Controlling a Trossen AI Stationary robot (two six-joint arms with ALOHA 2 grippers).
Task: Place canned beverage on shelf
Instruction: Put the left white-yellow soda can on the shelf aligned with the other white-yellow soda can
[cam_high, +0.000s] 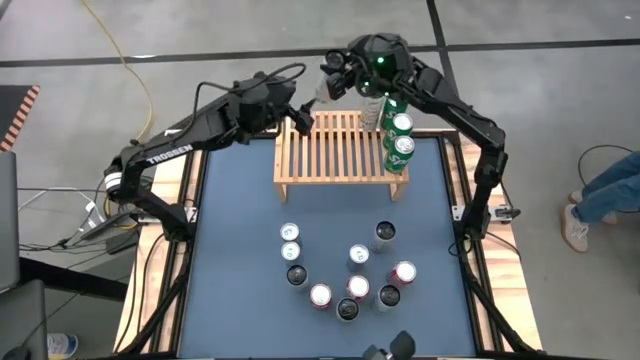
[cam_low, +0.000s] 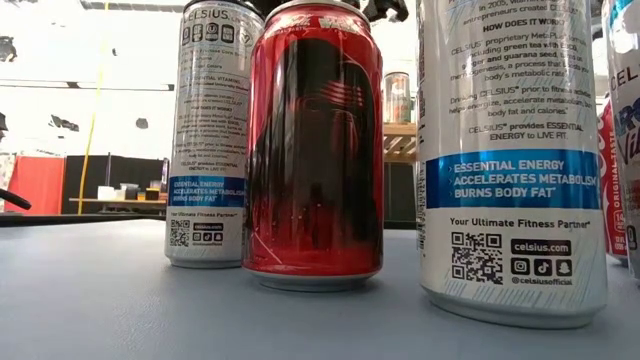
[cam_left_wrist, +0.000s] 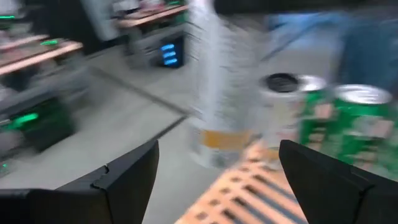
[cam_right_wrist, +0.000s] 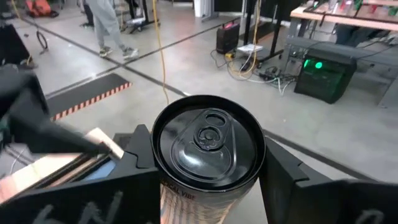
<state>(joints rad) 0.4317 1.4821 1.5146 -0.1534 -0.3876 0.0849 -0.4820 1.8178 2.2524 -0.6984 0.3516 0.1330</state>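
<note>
The light-wood slatted shelf (cam_high: 335, 150) stands at the table's far middle. Three green cans (cam_high: 403, 146) and a silver can (cam_high: 372, 110) stand on its right end. My right gripper (cam_high: 332, 80) is just beyond the shelf's far edge and is shut on a silver can with a black top (cam_right_wrist: 208, 140). That can also shows in the left wrist view (cam_left_wrist: 217, 81). My left gripper (cam_high: 298, 118) is open and empty at the shelf's far left corner, its fingers (cam_left_wrist: 124, 180) facing the held can. My right gripper pinches the can's side wall just below its black top (cam_right_wrist: 155, 168) between its two fingers, one on each side. The can is roughly upright and lifted clear, its bottom (cam_left_wrist: 214, 152) just past the shelf's far edge.
Several loose cans stand upright on the blue mat at the table's near middle (cam_high: 350, 275). In the low view they fill the foreground, among them a red can (cam_low: 315, 150) and white cans (cam_low: 510, 150). A person's legs (cam_high: 605, 195) show beyond the table's right side.
</note>
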